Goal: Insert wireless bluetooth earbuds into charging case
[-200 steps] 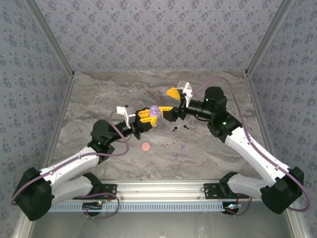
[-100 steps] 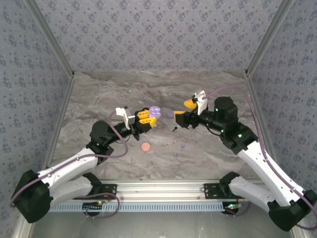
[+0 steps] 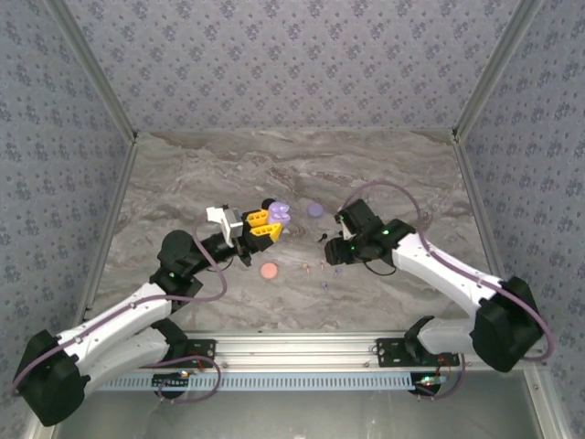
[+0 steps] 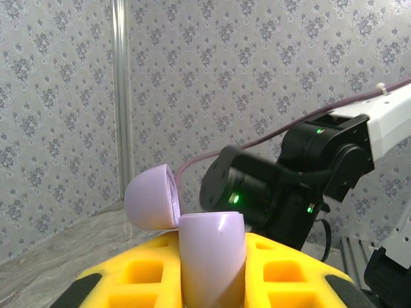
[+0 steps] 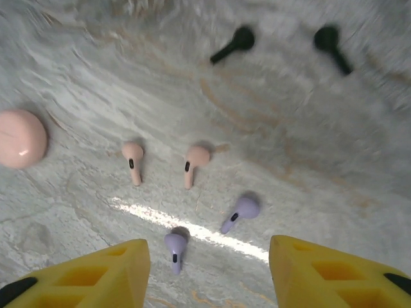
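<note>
Right wrist view looks down on 2 lilac earbuds [image 5: 242,209] lying a few centimetres apart on the marble table [image 5: 77,77], the nearer bud [image 5: 174,246] almost between the yellow fingers. 2 pink earbuds [image 5: 194,159] lie near them, 2 black earbuds [image 5: 234,43] lie well beyond, and a pink disc [image 5: 19,138] sits off to one side. The right gripper [image 5: 209,260] hovers over the lilac pair, jaws apart with nothing between them. The lilac charging case [image 4: 212,253] is off the table, clamped in the left gripper [image 3: 265,225], its lid [image 4: 151,196] hinged back.

The main risk looks to be the pick. The 2 lilac buds are far enough apart that jaws closing on 1 should clear the other. Each bud is small and rounded, so an off-centre pinch may squirt it out. A bud gripped at the wrong angle would probably not seat in its socket. Tilting the case could let the lid swing shut.
</note>
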Controlling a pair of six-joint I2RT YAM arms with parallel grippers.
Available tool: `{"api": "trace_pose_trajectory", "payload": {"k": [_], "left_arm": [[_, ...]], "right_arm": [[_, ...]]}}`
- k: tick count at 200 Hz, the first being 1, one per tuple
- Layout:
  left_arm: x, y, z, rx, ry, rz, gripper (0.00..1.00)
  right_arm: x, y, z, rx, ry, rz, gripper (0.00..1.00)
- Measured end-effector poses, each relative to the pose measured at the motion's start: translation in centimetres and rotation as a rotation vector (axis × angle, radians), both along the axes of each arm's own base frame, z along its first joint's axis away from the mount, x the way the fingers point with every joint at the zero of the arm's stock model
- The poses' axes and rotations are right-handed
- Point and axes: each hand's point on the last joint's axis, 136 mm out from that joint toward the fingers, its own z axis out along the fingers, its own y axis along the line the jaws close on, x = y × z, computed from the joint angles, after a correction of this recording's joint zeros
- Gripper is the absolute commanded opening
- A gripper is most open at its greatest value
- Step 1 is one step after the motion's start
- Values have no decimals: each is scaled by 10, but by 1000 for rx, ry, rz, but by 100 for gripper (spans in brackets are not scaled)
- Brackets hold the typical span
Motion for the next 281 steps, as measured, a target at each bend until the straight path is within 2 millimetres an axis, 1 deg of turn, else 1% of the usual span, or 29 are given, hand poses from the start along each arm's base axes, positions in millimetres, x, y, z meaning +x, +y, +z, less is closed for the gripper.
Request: {"api": "trace_pose_trajectory", "payload": {"k": [7, 11, 21, 50, 71, 106, 142, 200, 230, 281], "left_arm": [[-1, 1, 1, -1, -4, 1, 0], [-1, 1, 2, -2, -7, 1, 0], [-2, 3, 4, -5, -13, 5, 0], [-3, 5, 4, -8, -15, 10, 0], [-2, 5, 1, -3, -7, 16, 0], [-2, 5, 1, -2, -9, 21, 0], [-3, 7, 3, -5, -17, 22, 0], [-3, 7, 3, -5, -17, 22, 0], [-3, 7, 3, -5, -17, 22, 0], [-3, 6, 2, -1, -17, 23, 0]], "right_arm": [[-5, 4, -10, -22, 30, 9, 51], [-6, 5, -12, -27, 37, 9, 51], [-16, 11, -26, -59, 81, 30, 50], [-33, 22, -47, -127, 152, 61, 47], [-36, 30, -57, -175, 176, 76, 45], [-34, 41, -70, -242, 188, 97, 43], [-33, 37, -75, -287, 190, 96, 43], [-37, 35, -78, -307, 204, 99, 41], [-41, 36, -82, -316, 214, 106, 38], [-41, 35, -83, -328, 214, 107, 30]]}}
